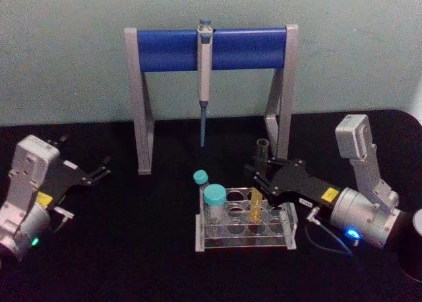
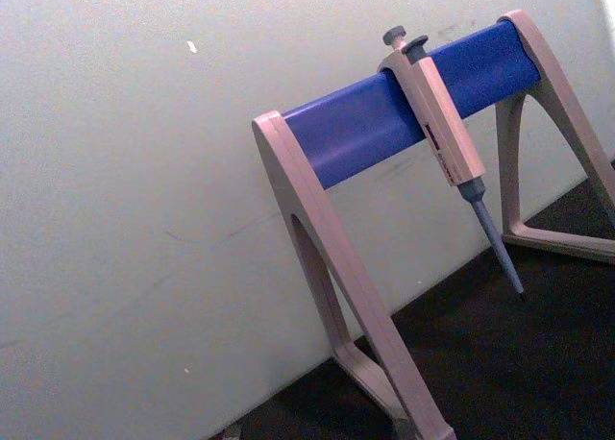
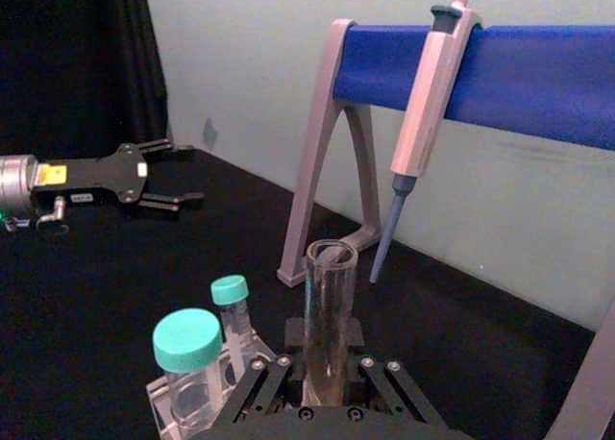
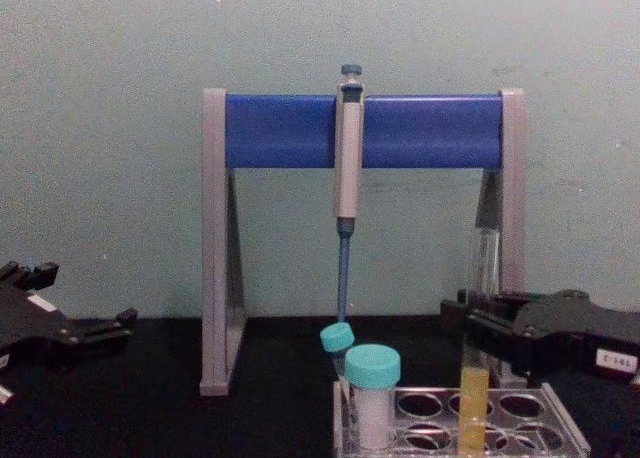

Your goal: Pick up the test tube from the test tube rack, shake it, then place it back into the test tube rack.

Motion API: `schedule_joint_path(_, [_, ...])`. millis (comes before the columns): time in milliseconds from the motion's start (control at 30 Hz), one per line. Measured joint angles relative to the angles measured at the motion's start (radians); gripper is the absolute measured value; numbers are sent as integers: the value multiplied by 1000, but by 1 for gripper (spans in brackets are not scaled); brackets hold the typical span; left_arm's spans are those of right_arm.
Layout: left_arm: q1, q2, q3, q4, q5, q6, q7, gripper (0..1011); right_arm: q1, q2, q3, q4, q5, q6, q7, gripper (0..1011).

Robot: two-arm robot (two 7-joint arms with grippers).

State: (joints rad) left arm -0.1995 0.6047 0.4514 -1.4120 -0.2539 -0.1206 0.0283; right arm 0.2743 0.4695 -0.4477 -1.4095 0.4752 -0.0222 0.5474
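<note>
Right tool (image 1: 262, 175): your working arm reaches in from the right, its black fingers set on either side of the test tube (image 1: 257, 195) above the liquid line. In the right wrist view the glass (image 3: 330, 315) stands centred between the finger links, and they look closed on it, though contact itself is hard to confirm. The hold sits at mid-height, which would leave the open mouth free and keep the liquid below the grip.

Left tool (image 1: 99, 171): parked well to the left on the tabletop (image 1: 132, 262), fingers spread, holding nothing; you have it clear of the work.

Tall stand (image 1: 211, 49): grey legs, blue crossbar, at the back against the wall. It carries the pipette (image 1: 205, 84), hung tip-down at mid-bar, out of the way and untouched.

Test tube rack (image 1: 245, 231): clear plastic, low, in front of the stand. Its holes keep the contents upright.

Two teal-capped vials (image 1: 214, 203): at the rack's left end, with an empty column between them and the tube's column.

Test tube, position: upright, its yellow-orange lower part (image 4: 472, 403) seated in a rack hole. Judged from this, the tube is back in the rack; only letting go remains.
</note>
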Motion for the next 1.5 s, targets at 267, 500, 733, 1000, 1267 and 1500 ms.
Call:
schedule_joint_path(267, [0,0,0,0,0,0,0,1010,-2,-4,1,5,-9,3,-4,232])
schedule_joint_path(500, [0,0,0,0,0,0,0,1010,-3,-4,2,4,-13,4,-5,232])
schedule_joint_path(733, [0,0,0,0,0,0,0,1009,-3,-3,2,4,-13,5,-5,232])
schedule_joint_path(1000, [0,0,0,0,0,0,0,1010,-3,-3,2,3,-13,5,-5,360])
schedule_joint_path(1267, [0,0,0,0,0,0,0,1010,-3,-3,2,3,-13,5,-5,620])
schedule_joint_path(1500, [0,0,0,0,0,0,0,1009,-3,-3,2,3,-12,5,-5,861])
